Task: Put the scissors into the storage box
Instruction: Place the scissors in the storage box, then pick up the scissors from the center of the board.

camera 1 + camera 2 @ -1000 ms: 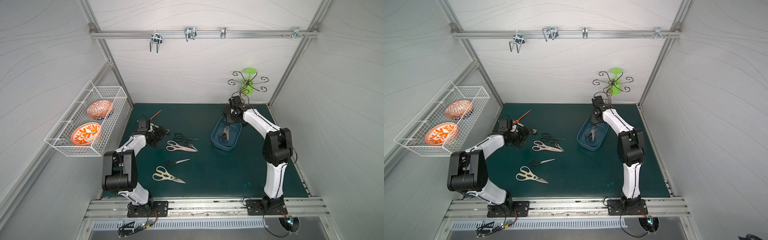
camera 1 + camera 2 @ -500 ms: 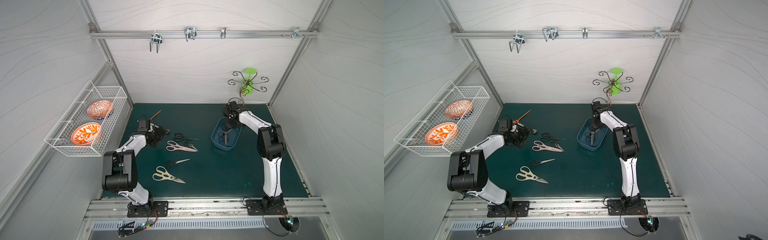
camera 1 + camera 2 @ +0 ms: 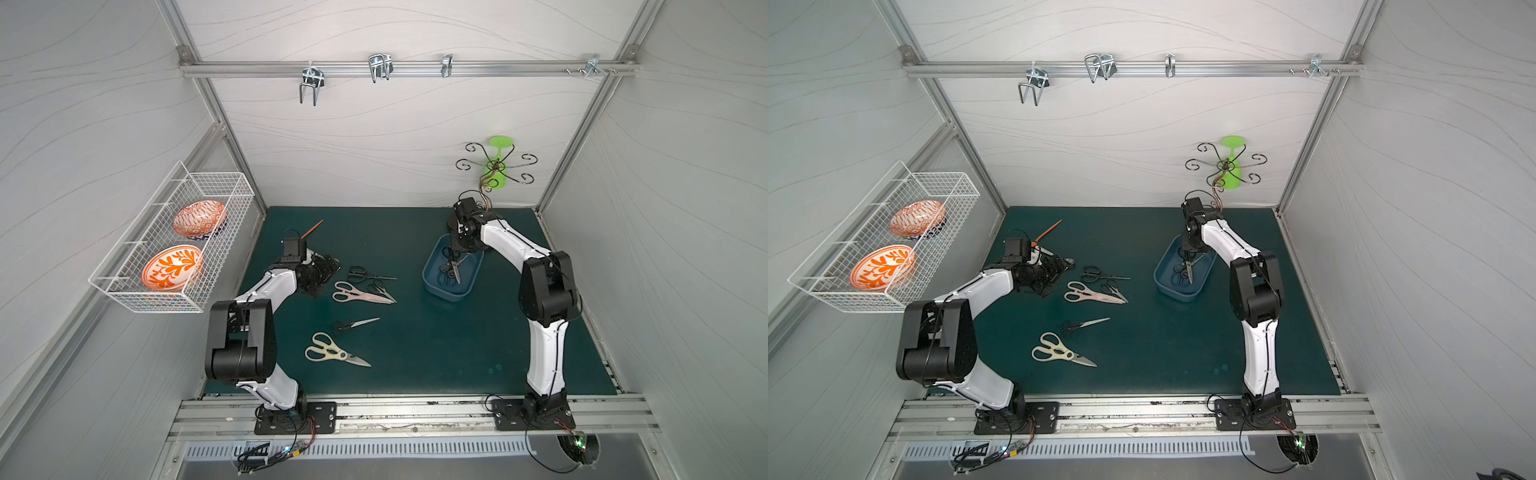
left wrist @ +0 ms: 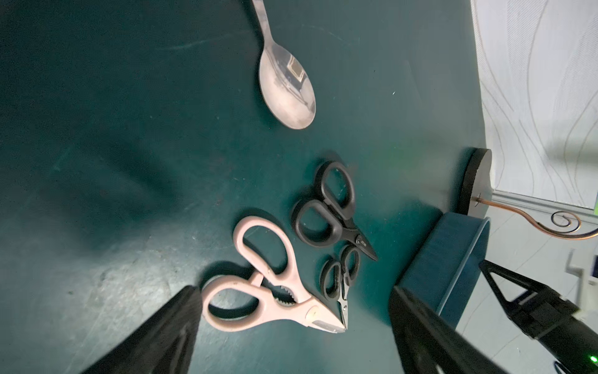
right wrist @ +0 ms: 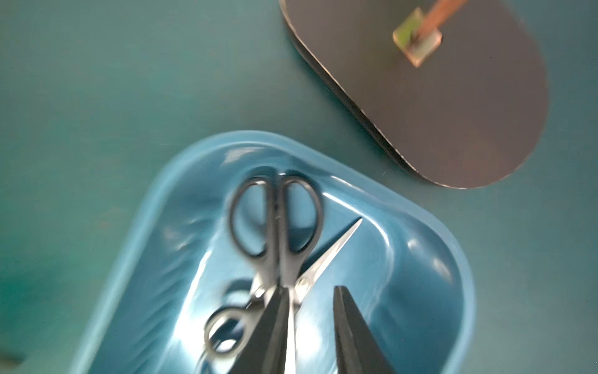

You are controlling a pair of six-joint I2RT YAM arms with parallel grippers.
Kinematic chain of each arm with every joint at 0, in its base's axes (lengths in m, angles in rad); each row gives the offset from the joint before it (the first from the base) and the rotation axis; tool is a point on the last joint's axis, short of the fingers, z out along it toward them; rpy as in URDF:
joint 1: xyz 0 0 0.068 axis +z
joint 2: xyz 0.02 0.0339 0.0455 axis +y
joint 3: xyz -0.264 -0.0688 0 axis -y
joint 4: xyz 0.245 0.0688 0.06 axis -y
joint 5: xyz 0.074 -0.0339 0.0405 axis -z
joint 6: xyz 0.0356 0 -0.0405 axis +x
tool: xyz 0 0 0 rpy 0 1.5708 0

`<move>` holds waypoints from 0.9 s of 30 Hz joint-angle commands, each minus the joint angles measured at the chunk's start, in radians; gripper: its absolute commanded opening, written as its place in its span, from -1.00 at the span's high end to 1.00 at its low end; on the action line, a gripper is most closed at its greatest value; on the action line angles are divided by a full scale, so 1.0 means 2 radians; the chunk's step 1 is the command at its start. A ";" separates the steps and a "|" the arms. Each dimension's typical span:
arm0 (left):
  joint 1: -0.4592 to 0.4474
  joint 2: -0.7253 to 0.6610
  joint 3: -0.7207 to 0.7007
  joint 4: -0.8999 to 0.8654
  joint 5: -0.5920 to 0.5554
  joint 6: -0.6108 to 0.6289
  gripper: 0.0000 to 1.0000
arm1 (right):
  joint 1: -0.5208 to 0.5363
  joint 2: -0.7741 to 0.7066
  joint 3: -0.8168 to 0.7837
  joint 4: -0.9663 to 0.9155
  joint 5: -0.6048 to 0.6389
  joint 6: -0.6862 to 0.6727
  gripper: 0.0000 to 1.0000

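Observation:
The storage box (image 3: pixel 446 291) is a dark blue tub at the back right of the mat. My right gripper (image 5: pixel 309 289) hangs over it, open. A black-handled pair of scissors (image 5: pixel 276 220), blurred, rests against one finger with its handles down in the box. Other pairs lie under it, one with a steel blade (image 5: pixel 330 252) sticking out. My left gripper (image 4: pixel 294 288) is open just above the pink-handled shears (image 4: pixel 268 285). Beside those lie a black pair (image 4: pixel 330 210) and a smaller black pair (image 4: pixel 339 275). Nearer the front lie a thin black pair (image 3: pixel 353 324) and cream-handled shears (image 3: pixel 332 353).
A metal spoon (image 4: pixel 288 90) lies by the left gripper, and an orange spoon (image 3: pixel 311 228) behind it. The cup stand's dark base (image 5: pixel 437 97) sits just behind the box, with a green cup (image 3: pixel 496 166) on its hooks. A white wire basket (image 3: pixel 174 241) with two bowls hangs on the left wall.
My right gripper's jaws have parted over the box, loosening the black-handled scissors. The right arm has shifted a little above the box. The left arm has shifted slightly to the right.

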 commanded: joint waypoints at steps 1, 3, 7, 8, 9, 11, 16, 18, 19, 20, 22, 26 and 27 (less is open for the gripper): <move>-0.005 0.003 0.023 -0.014 -0.014 0.014 -0.89 | 0.047 -0.045 -0.006 -0.014 -0.017 -0.033 0.43; -0.005 0.000 0.021 -0.020 -0.013 0.003 -0.89 | 0.078 -0.052 -0.003 -0.016 -0.032 -0.039 0.43; -0.005 -0.011 0.011 -0.022 -0.016 -0.021 -0.89 | 0.133 -0.042 0.017 -0.026 -0.062 -0.035 0.44; -0.005 -0.016 0.006 -0.023 -0.018 -0.028 -0.89 | 0.147 -0.036 0.023 -0.028 -0.065 -0.032 0.44; -0.005 -0.022 0.000 -0.024 -0.021 -0.034 -0.89 | 0.160 -0.030 0.028 -0.026 -0.072 -0.031 0.44; -0.005 -0.031 -0.015 -0.021 -0.022 -0.041 -0.89 | 0.180 -0.015 0.039 -0.024 -0.087 -0.026 0.44; -0.004 -0.040 -0.034 -0.022 -0.018 -0.028 -0.89 | 0.218 0.035 0.073 -0.020 -0.102 -0.028 0.45; -0.004 -0.038 -0.035 -0.021 -0.018 -0.022 -0.89 | 0.225 0.057 0.092 -0.027 -0.099 -0.028 0.45; -0.004 -0.037 -0.035 -0.021 -0.017 -0.021 -0.89 | 0.226 0.066 0.099 -0.032 -0.099 -0.028 0.45; -0.004 -0.035 -0.035 -0.019 -0.015 -0.022 -0.89 | 0.226 0.075 0.107 -0.036 -0.099 -0.025 0.45; -0.004 -0.035 -0.032 -0.012 -0.010 -0.024 -0.89 | 0.226 0.089 0.115 -0.039 -0.095 -0.018 0.44; -0.003 -0.035 -0.026 -0.009 -0.009 -0.025 -0.89 | 0.231 0.113 0.129 -0.041 -0.094 -0.009 0.38; -0.002 -0.036 -0.026 -0.009 -0.007 -0.027 -0.89 | 0.233 0.119 0.134 -0.041 -0.092 -0.006 0.38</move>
